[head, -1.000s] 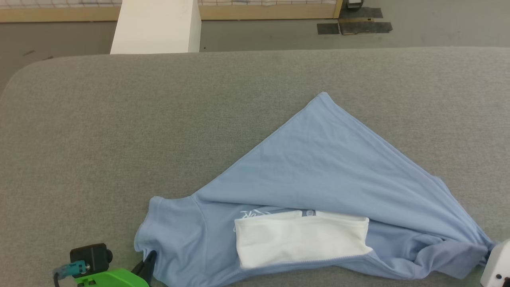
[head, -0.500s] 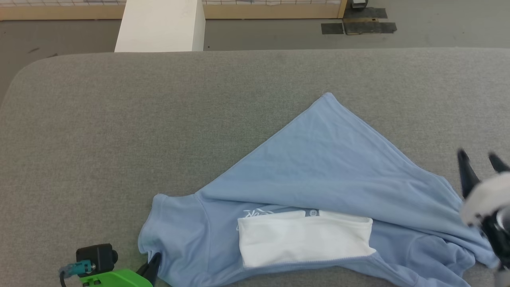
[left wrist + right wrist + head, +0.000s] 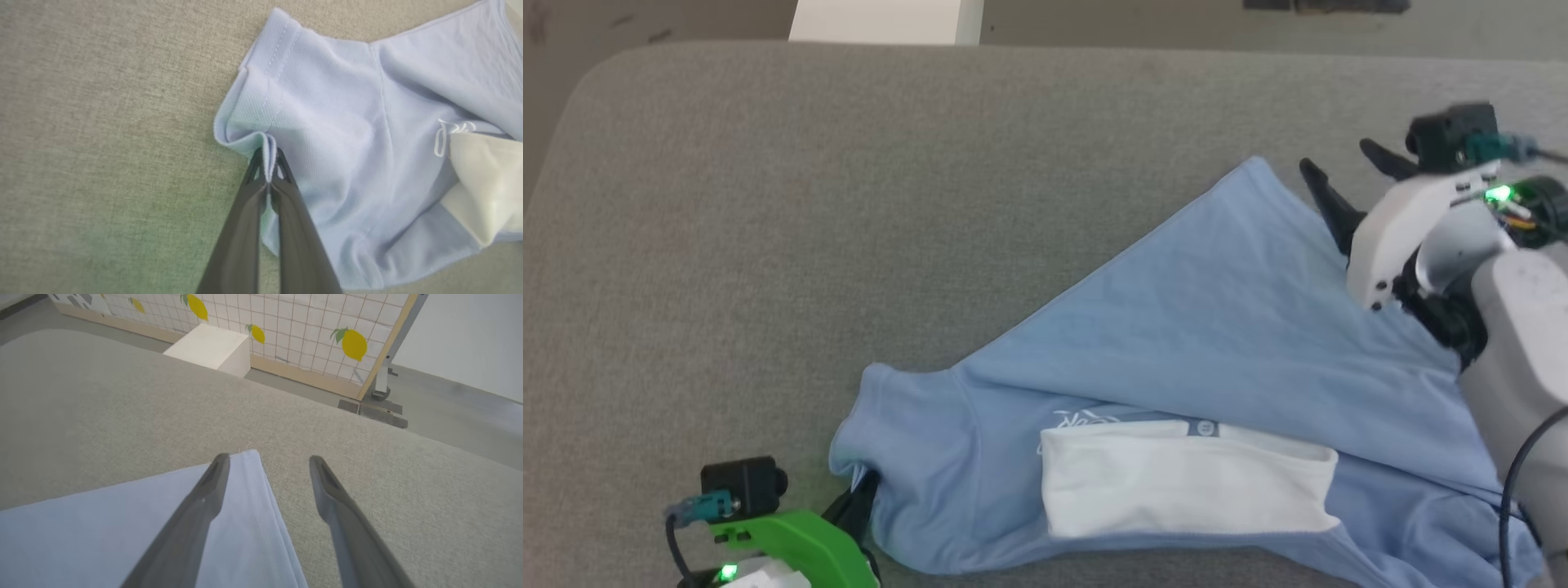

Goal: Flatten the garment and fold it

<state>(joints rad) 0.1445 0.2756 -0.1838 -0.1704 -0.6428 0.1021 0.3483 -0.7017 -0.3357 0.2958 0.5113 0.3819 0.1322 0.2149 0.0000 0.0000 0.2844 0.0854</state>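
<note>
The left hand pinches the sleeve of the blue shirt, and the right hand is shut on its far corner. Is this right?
No. The right hand is open at that corner of the shirt, as the right wrist view shows. The left hand does pinch the sleeve.

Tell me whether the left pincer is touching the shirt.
Touching. The left wrist view shows the left pincer clamped shut on a pinched fold of the shirt at its sleeve edge.
</note>
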